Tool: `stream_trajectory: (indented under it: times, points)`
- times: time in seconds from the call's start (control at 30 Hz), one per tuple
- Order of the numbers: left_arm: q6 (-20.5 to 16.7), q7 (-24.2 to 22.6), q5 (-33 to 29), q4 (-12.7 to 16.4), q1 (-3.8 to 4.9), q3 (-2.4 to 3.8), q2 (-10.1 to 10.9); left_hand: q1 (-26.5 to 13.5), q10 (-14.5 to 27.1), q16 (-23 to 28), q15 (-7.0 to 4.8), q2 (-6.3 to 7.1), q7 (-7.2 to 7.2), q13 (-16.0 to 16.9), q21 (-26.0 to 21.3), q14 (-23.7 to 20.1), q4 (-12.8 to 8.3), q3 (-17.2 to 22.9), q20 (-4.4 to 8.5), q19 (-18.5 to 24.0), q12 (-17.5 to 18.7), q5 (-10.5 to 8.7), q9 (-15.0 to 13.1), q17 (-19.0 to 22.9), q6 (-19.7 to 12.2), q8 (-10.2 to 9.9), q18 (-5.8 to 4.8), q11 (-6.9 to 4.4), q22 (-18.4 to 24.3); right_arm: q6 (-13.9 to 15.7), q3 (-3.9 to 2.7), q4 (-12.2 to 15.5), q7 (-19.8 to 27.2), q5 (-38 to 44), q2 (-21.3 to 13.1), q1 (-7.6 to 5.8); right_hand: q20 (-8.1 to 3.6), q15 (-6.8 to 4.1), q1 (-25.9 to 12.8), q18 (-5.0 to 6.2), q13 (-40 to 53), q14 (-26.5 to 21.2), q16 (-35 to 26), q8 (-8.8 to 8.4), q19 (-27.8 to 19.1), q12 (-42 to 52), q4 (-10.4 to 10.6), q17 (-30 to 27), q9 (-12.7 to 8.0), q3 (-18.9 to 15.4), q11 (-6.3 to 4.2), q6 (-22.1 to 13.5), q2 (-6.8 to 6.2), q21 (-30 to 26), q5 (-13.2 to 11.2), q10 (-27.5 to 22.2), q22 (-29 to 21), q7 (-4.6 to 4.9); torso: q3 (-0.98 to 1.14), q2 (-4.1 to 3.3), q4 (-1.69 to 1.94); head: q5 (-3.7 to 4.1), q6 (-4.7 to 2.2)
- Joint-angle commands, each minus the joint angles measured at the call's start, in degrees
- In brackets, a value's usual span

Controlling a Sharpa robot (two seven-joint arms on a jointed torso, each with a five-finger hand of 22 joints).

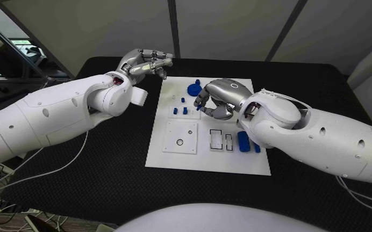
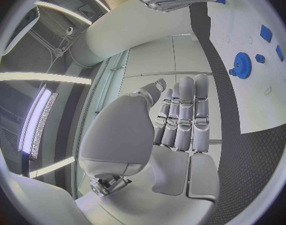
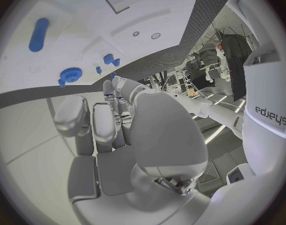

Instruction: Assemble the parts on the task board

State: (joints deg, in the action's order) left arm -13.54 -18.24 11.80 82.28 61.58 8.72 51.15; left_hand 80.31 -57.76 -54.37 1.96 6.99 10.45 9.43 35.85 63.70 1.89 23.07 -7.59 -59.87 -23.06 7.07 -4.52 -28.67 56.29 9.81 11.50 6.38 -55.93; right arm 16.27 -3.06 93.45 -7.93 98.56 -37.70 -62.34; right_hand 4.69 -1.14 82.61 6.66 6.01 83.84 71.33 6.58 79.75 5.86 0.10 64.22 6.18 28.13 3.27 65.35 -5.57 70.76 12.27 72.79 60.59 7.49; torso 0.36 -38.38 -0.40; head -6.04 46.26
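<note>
The white task board lies mid-table. A blue gear sits near its far edge, with small blue parts a little nearer. Two oblong blue parts lie on the board's right side, by my right forearm. My right hand hovers well above the board's middle, thumb and a fingertip closed on a small blue part. That part is lifted. My left hand hangs beyond the board's far left corner, holding nothing.
Rectangular slots and a square plate with a round hole mark the board's near half. Black table surrounds the board. A cable runs along the table on the left.
</note>
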Motion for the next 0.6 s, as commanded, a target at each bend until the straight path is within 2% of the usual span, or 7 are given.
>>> stream_trajectory:
  times: [0.03, 0.1, 0.2, 0.3, 0.5, 0.6]
  points:
    - [0.8, 0.0, -0.3, 0.0, 0.11, 0.05, -0.2, -0.1, 0.4, 0.3, 0.02, -0.42, -0.10, 0.1, -0.3, -0.3, 0.1, -0.3, -0.11, 0.3, -0.4, 0.34, 0.1, 0.1, -0.3, 0.3, -1.03, -0.05, 0.1, -1.1, 0.04, -0.9, 1.4, -0.7, 1.2, 0.87, -0.29, -0.38, -0.7, -0.97, 0.0, 2.3, 0.2, 0.16, -0.2, -0.3, -0.2, 0.1, 0.1, -0.2, 0.07, 0.4, -0.05, 0.3, 0.0, 0.1, 0.1, 0.12, 0.03, -0.06, -0.08, -0.70, 0.35]
    - [0.8, 0.0, -0.3, 0.0, 0.11, 0.05, -0.3, -0.1, 0.4, 0.3, 0.02, -0.42, -0.10, 0.1, -0.3, -0.3, 0.1, -0.3, -0.11, 0.3, -0.4, 0.34, 0.1, 0.1, -0.3, 0.3, -1.03, -0.05, 0.1, -1.3, 0.13, -1.3, 1.5, -0.8, 1.7, 1.35, -0.29, -0.38, -0.8, -0.97, 0.0, 2.3, 0.2, 0.16, -0.2, -0.3, -0.2, 0.0, 0.1, -0.2, 0.08, 0.3, -0.04, 0.4, 0.0, 0.1, 0.1, 0.13, 0.04, -0.06, -0.05, -0.87, 0.46]
    - [0.8, 0.0, -0.3, -0.1, 0.12, 0.05, -0.5, -0.1, 0.4, 0.3, 0.02, -0.42, -0.10, 0.1, -0.3, -0.3, 0.1, -0.3, -0.11, 0.3, -0.4, 0.34, 0.1, 0.1, -0.3, 0.3, -1.03, -0.05, 0.1, -1.8, 1.18, -1.9, 1.8, -0.8, 2.8, 2.08, -0.29, -0.37, -0.8, -0.97, 0.0, 2.3, 0.2, 0.15, -0.2, -0.4, -0.2, 0.0, 0.1, -0.2, 0.08, 0.3, -0.03, 0.4, 0.0, 0.1, 0.1, 0.13, 0.08, -0.06, -0.03, -1.23, 0.65]
    - [0.9, 0.0, -0.3, -0.2, 0.12, 0.05, -0.7, -0.1, 0.4, 0.3, 0.02, -0.42, -0.10, 0.1, -0.3, -0.3, 0.1, -0.3, -0.11, 0.3, -0.4, 0.34, 0.1, 0.1, -0.3, 0.3, -1.03, -0.05, 0.1, -2.3, 1.68, -2.3, 1.9, -0.8, 3.3, 2.38, -0.29, -0.36, -0.8, -0.96, 0.0, 2.3, 0.2, 0.12, -0.2, -0.4, -0.2, 0.0, 0.1, -0.2, 0.10, 0.3, 0.01, 0.4, 0.0, 0.1, 0.1, 0.16, 0.04, 0.02, -0.06, -1.35, 0.84]
    - [1.1, 0.0, -0.3, -0.4, 0.12, 0.05, -1.0, -0.1, 0.4, 0.3, 0.02, -0.42, -0.10, 0.1, -0.3, -0.3, 0.1, -0.3, -0.11, 0.3, -0.4, 0.34, 0.1, 0.1, -0.3, 0.3, -1.03, -0.05, 0.1, -3.4, 2.03, -2.7, 2.0, -0.8, 3.7, 2.65, -0.29, -0.33, -1.0, -0.97, 0.0, 2.3, 0.2, 0.08, -0.3, -0.5, -0.2, 0.0, 0.1, -0.3, 0.14, 0.2, 0.01, 0.4, 0.0, 0.0, 0.2, 0.20, 0.06, 0.02, -0.17, -1.73, 1.21]
    - [1.1, 0.0, -0.3, -0.5, 0.12, 0.05, -1.1, -0.3, 0.6, 0.4, 0.08, -0.52, -0.05, 0.1, -0.5, -0.3, 0.2, -0.5, -0.16, 0.2, -0.5, 0.31, 0.1, 0.2, -0.4, 0.3, -1.05, 0.01, 0.2, -4.0, 2.09, -2.8, 2.0, -0.8, 3.8, 2.73, -0.28, -0.32, -1.1, -0.98, 0.0, 2.3, 0.2, 0.07, -0.3, -0.5, -0.2, 0.0, 0.1, -0.3, 0.15, 0.2, 0.00, 0.5, 0.0, 0.0, 0.2, 0.21, 0.10, -0.01, -0.22, -1.45, 1.14]
